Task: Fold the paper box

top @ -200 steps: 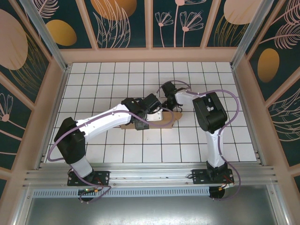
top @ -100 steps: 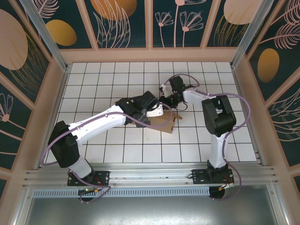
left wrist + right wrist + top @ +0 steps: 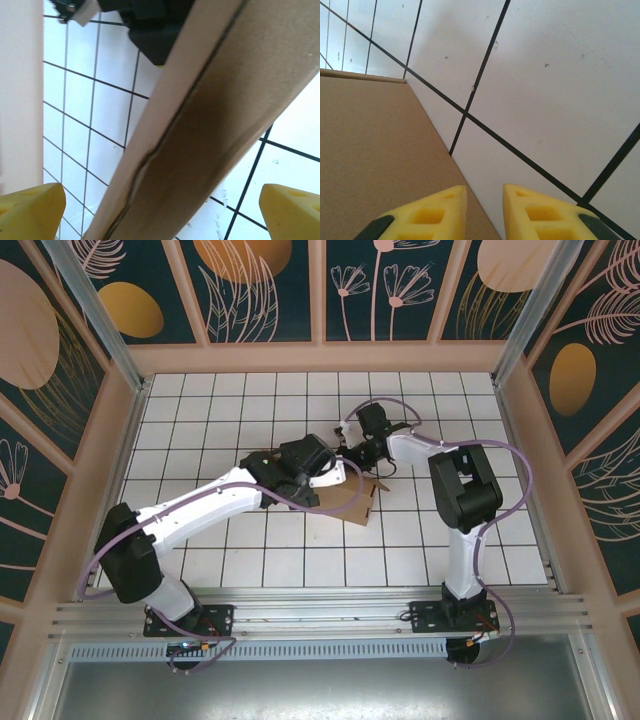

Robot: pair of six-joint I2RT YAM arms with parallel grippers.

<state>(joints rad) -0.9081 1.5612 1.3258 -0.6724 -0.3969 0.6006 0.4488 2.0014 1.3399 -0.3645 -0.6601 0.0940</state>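
The paper box (image 3: pixel 355 502) is a brown cardboard piece lying near the middle of the tiled table, partly under both wrists. My left gripper (image 3: pixel 338 472) hovers at its left end. In the left wrist view a cardboard panel (image 3: pixel 210 115) slants up between the wide-open left gripper (image 3: pixel 160 215), and neither yellow fingertip (image 3: pixel 30 210) touches it. My right gripper (image 3: pixel 362 452) is just beyond the box's far edge. In the right wrist view the right gripper (image 3: pixel 483 210) shows a narrow gap with nothing in it, above the edge of a flat cardboard panel (image 3: pixel 375 150).
The white tiled table (image 3: pixel 250 550) is fenced by pale wooden walls (image 3: pixel 120 440) on the left, right and far sides. A metal rail (image 3: pixel 320 615) with both arm bases runs along the near edge. The right wrist's black housing (image 3: pixel 150 25) sits close above the cardboard.
My left gripper has opened wide and its wrist has risen a little. The right gripper has parted slightly and moved farther back. The box shows more at the right.
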